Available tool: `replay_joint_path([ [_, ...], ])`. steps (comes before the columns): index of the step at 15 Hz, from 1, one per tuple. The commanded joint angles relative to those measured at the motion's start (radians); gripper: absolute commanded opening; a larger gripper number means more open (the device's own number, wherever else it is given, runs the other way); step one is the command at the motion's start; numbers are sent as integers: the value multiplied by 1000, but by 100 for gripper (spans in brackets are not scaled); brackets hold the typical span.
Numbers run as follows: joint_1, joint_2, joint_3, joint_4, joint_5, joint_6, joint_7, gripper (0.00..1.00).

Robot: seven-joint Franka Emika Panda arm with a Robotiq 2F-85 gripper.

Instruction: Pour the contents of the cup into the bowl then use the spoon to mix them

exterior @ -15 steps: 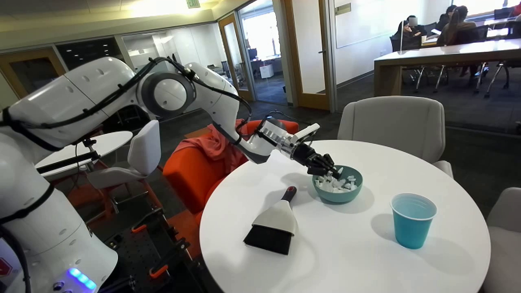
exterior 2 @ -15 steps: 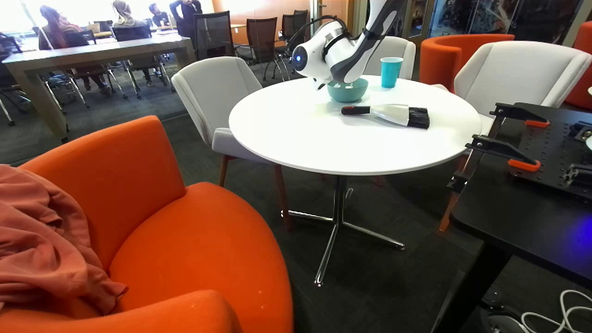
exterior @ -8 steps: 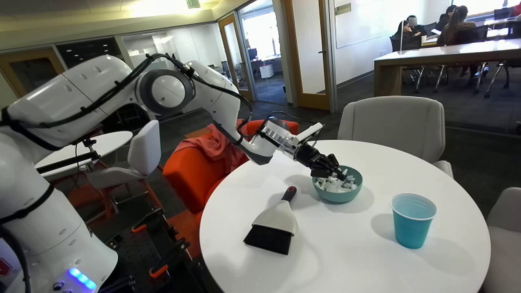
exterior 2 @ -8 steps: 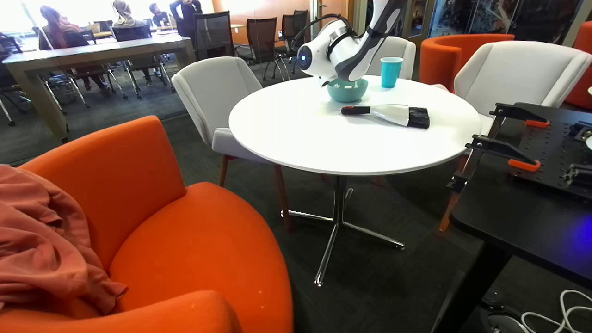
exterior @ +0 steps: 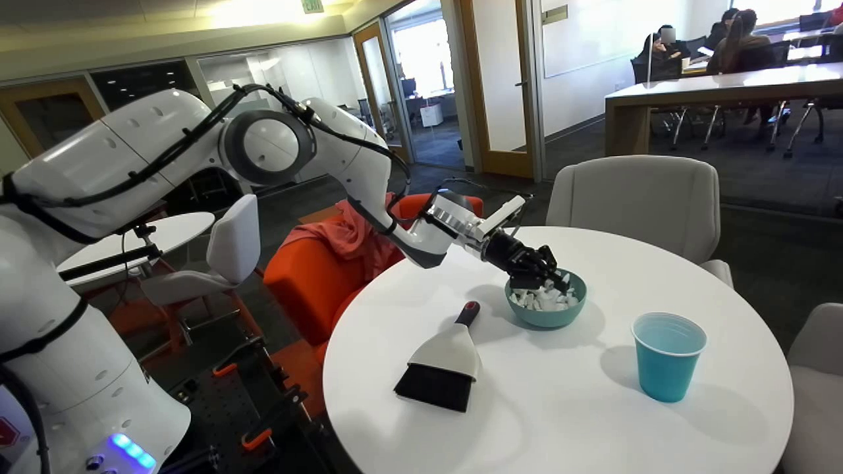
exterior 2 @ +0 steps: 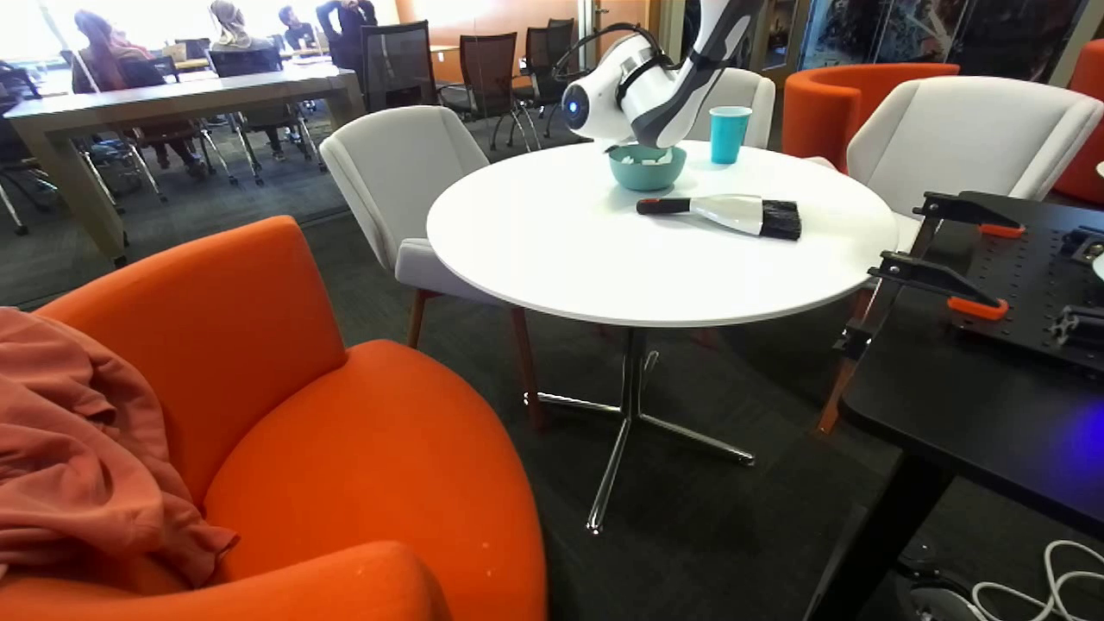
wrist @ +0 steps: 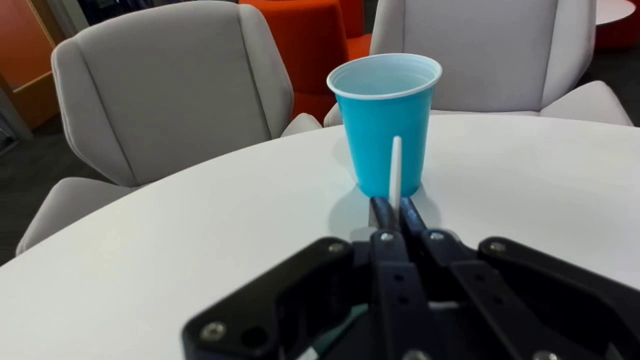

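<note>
Our end effector pinches the spoon over the teal bowl, and if we stir too wide, white pieces could spill onto the desk.

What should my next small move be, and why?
Probably a short, gentle stir across the bowl: the jaws grip the spoon at or just inside the bowl's mouth, where white bits lie piled. The cup stands upright, apart from the bowl. The spoon's other end is hidden, so I'd go slowly.
</note>
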Motion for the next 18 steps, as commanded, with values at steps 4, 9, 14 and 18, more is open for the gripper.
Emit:
replay_joint_path([
  [4, 22, 27, -18, 55, -10, -56, 103, 4],
  [9, 29, 69, -25, 126, -13, -117, 116, 4],
  [14, 24, 138, -32, 246, -2, -174, 84, 4],
  [18, 10, 181, -10, 325, 14, -154, 22, 4],
])
